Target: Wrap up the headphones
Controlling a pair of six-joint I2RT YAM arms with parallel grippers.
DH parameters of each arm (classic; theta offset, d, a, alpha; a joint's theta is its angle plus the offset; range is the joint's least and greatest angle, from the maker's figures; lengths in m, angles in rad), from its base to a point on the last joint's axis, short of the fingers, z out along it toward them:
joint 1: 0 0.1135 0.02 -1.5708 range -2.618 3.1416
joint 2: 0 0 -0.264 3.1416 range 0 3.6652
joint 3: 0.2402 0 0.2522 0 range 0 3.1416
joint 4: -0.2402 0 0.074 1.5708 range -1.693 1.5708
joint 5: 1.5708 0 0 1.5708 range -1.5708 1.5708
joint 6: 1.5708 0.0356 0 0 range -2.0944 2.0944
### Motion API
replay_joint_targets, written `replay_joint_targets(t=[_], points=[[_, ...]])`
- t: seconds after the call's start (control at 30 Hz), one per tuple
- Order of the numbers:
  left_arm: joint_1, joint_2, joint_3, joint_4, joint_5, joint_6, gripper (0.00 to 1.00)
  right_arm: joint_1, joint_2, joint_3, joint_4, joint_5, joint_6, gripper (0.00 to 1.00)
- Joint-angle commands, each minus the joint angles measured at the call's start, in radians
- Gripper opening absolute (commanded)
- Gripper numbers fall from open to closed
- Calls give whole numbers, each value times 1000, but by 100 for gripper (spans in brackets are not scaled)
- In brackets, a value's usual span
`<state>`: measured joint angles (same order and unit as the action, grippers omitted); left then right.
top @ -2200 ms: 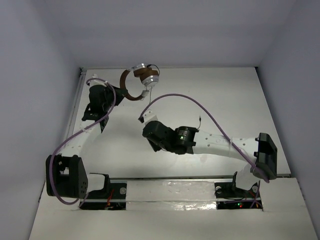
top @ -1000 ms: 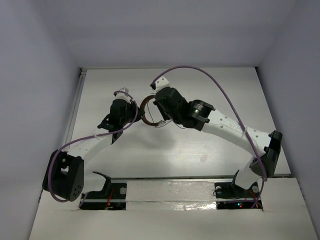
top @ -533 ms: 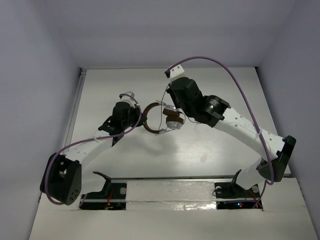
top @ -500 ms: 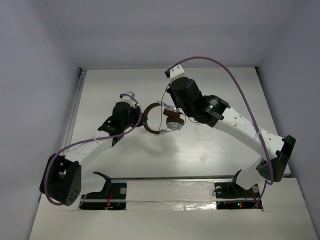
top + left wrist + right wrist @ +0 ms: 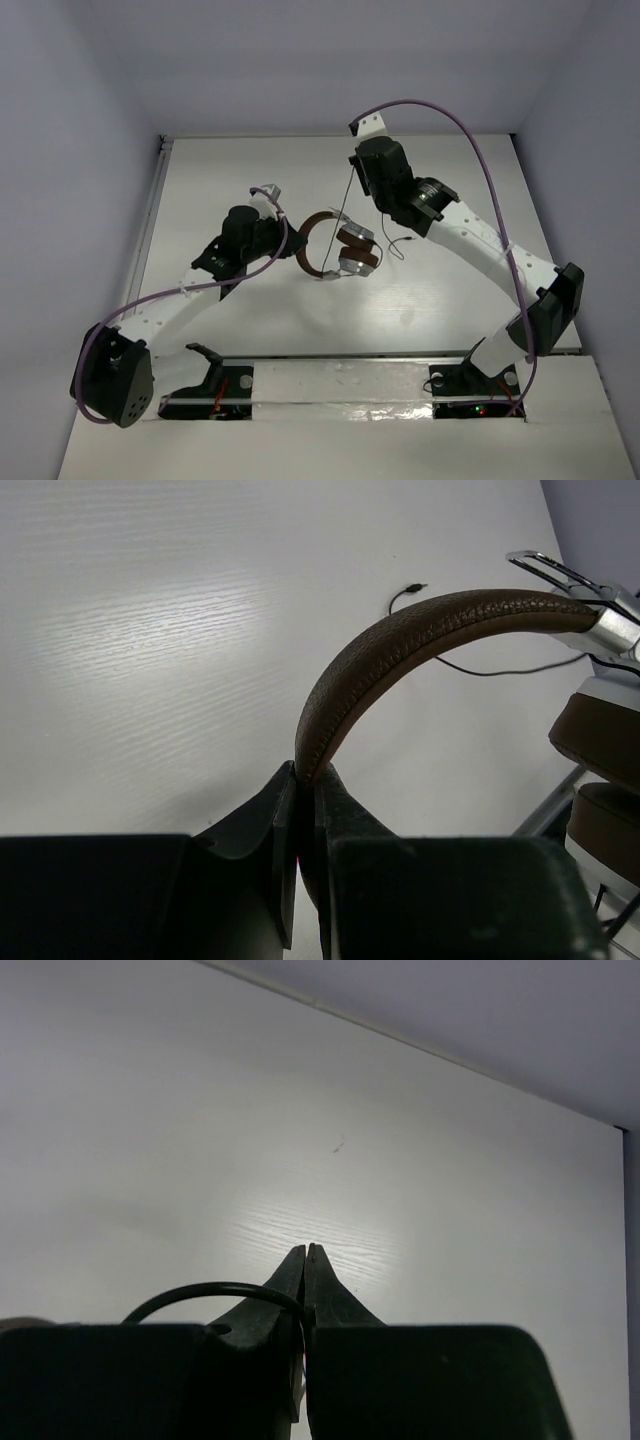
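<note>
The headphones [image 5: 330,245] hang above the middle of the table, with a brown headband [image 5: 420,640] and brown-padded silver earcups [image 5: 355,252]. My left gripper [image 5: 305,780] is shut on the headband and holds the pair up; in the top view it [image 5: 292,240] is just left of the band. My right gripper [image 5: 306,1255] is shut on the thin black cord [image 5: 215,1292], up and behind the earcups [image 5: 352,172]. The cord [image 5: 344,205] runs taut from it down to the earcups. The cord's plug end [image 5: 392,245] hangs right of the earcups.
The white table [image 5: 450,190] is walled by grey panels on three sides. A metal rail [image 5: 152,215] runs along its left edge. My arm bases [image 5: 340,385] sit at the near edge. Purple cables [image 5: 470,130] loop above both arms.
The right gripper has moved back and up, drawing the cord taut. The left gripper has carried the headphones slightly right and nearer. The earcups have swung lower.
</note>
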<state>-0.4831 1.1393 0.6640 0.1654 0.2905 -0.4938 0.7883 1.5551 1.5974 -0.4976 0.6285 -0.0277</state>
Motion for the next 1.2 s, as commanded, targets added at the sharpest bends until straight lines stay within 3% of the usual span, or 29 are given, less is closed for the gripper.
replay_joint_targets(t=[0.0,0.27,0.4,0.6,0.87,1.17], points=[[-3,-55,36,62,88,0,0,-29,8,-19,126,-12,-37,0],[-14,-55,88,72,257,15,0,-40,17,-66,215,-222,-73,1],[-25,-64,106,57,268,26,0,-49,45,-63,232,-314,-75,1],[-25,-139,121,5,179,26,0,-95,66,-132,286,-360,-31,0],[-25,-184,172,-105,16,27,0,-127,-62,-292,399,-348,78,0],[-25,-197,198,-130,-36,34,0,-136,-112,-390,432,-349,152,0]])
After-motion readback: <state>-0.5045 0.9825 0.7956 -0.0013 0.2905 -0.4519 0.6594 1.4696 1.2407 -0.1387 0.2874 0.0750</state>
